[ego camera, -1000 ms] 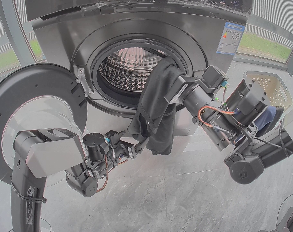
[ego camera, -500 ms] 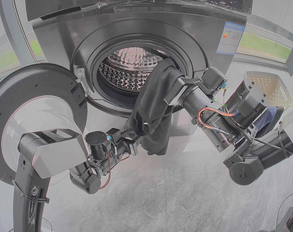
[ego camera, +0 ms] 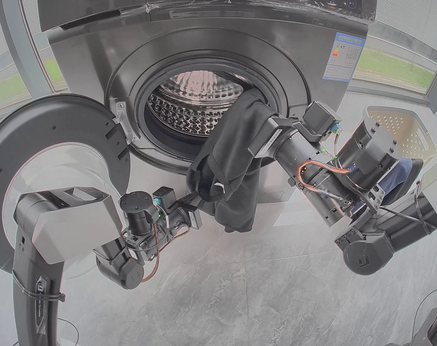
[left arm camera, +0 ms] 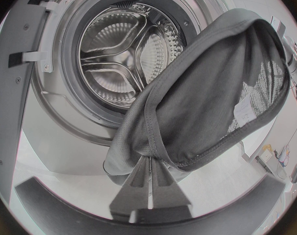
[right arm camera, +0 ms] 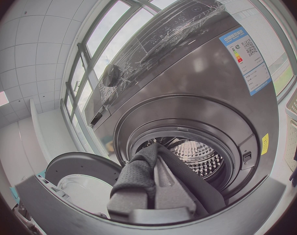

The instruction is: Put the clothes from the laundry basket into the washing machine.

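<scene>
Before dimpled drum [ego camera: 192, 114], limp mesh garment [ego camera: 228, 159]

The washing machine [ego camera: 84, 58] is a dark brushed grey, and its drum [ego camera: 189, 106] is bright steel studded with rows of dimples. The machine's sticker [ego camera: 344, 56] is blue and white. The garment [ego camera: 228, 154] is charcoal with a fine mesh weave and a small white tag [left arm camera: 244, 112]. The laundry basket [ego camera: 406, 126] is cream, dotted with holes, and the cloth [ego camera: 396, 176] in it is navy. The floor [ego camera: 257, 289] is pale grey with marble veins

Grey tiled floor [ego camera: 257, 289] carries the washing machine [ego camera: 295, 54]; laundry basket [ego camera: 406, 121] stands beside it
</scene>
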You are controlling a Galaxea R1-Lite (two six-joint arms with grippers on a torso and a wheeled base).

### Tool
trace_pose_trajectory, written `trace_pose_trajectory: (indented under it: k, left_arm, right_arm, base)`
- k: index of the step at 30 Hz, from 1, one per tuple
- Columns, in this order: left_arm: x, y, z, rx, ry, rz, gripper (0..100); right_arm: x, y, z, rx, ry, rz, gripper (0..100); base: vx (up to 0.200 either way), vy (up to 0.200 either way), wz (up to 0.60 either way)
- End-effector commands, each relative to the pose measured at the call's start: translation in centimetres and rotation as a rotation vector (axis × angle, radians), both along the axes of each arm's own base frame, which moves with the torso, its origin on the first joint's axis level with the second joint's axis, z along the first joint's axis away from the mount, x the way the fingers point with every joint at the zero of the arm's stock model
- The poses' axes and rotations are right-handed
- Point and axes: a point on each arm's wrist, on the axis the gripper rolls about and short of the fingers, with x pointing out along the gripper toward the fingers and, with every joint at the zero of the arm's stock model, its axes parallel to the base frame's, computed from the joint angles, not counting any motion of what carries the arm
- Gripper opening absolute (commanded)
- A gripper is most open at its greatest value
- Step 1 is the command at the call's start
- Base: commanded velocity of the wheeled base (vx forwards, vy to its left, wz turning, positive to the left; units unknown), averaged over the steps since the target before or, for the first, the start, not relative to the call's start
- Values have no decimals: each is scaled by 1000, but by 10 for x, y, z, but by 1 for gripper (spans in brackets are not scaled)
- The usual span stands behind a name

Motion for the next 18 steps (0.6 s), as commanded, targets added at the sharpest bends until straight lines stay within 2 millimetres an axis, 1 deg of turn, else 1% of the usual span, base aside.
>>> trace_pose_trajectory:
  k: [1,4,5,6,7,8,11,13,15,18]
  left_arm:
    - [-15,7,19,-8,-12,-5,0]
    - [-27,13,29,-7,-7,-8,0]
    - [-27,13,29,-7,-7,-8,0]
    - [-33,17,35,-8,-9,-8,0]
    - [-35,17,37,-10,-9,-8,0]
    - [-41,20,41,-9,-4,-11,0]
    - [-50,24,42,0,13,-33,0]
    - [-56,26,33,25,52,-63,0]
    - [-58,26,22,43,85,-85,0]
    - [-53,24,1,66,136,-97,0]
  right_arm:
    - [1,-1,-1,-2,2,-2,0]
    - [1,-1,0,0,1,-5,0]
    - [1,-1,0,0,1,-5,0]
    - [1,-2,-2,-5,6,-5,0]
    - [0,-2,-3,-7,9,-3,0]
    - [0,-2,-5,-12,15,-3,0]
    - [-1,-3,-7,-17,20,-3,0]
    - [-1,-3,-4,-15,16,-2,0]
    - [-4,0,-3,-13,14,8,0]
    - [-7,4,-3,-14,13,24,0]
  base:
    - [0,0,0]
    - [0,0,0]
    - [0,0,0]
    - [0,0,0]
    - [0,0,0]
    - [0,0,0]
    - [0,0,0]
    - [0,0,0]
    - [0,0,0]
    - [0,0,0]
